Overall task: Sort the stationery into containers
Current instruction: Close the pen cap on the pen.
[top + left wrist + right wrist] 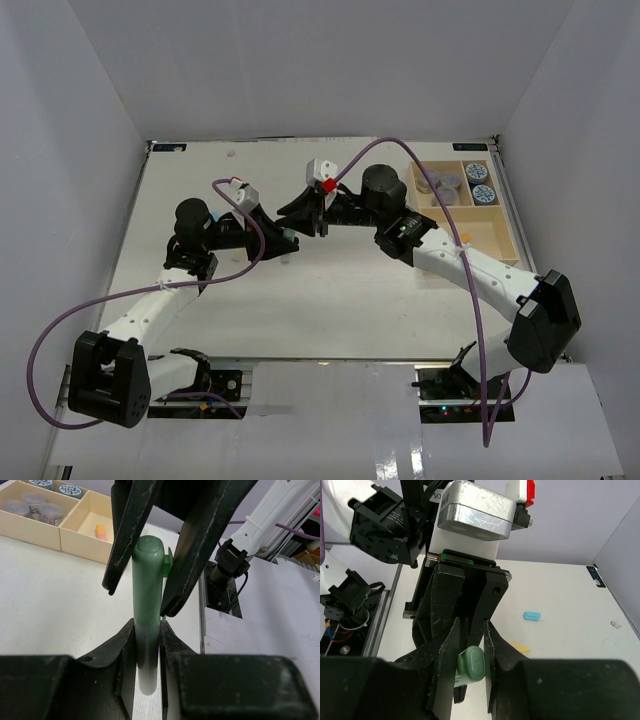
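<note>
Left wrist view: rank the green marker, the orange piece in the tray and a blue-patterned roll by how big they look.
1. Green marker, held in both pincers, largest, though close to the lens.
2. Blue-patterned roll.
3. Orange piece, smallest; it and the roll look close, so their order is unsure.

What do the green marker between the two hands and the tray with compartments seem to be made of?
The green marker, which both hands grip, looks like smooth matte plastic: an even pastel colour, a rounded moulded cap with a small clip and a soft sheen. The tray seems to be light, unpainted wood or plywood: pale beige, thin flat walls and dividers with square edges. The pictures show no grain, so this is not certain.
</note>
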{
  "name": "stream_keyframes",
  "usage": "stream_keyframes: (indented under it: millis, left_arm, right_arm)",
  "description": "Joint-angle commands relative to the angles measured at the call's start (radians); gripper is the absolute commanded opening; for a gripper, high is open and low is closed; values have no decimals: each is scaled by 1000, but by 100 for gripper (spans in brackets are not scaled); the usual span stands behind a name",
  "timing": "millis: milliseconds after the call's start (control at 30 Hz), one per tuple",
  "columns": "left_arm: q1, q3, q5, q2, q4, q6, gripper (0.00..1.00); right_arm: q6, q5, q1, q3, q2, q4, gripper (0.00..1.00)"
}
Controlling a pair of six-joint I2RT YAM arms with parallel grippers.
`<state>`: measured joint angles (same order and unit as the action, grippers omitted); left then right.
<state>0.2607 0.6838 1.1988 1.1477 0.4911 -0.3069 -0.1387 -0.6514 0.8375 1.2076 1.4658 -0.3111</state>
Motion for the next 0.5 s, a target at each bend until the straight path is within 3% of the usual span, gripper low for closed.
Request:
stream_keyframes:
  millis: [0, 467]
  left_arm:
    - [-26, 65, -125, -103, 267, -52, 0]
    - [-28, 65, -90, -42, 225, -44, 0]
  right_arm:
    - [25, -129, 80, -123, 79, 366, 8]
    - [24, -76, 78, 39, 76, 343, 12]
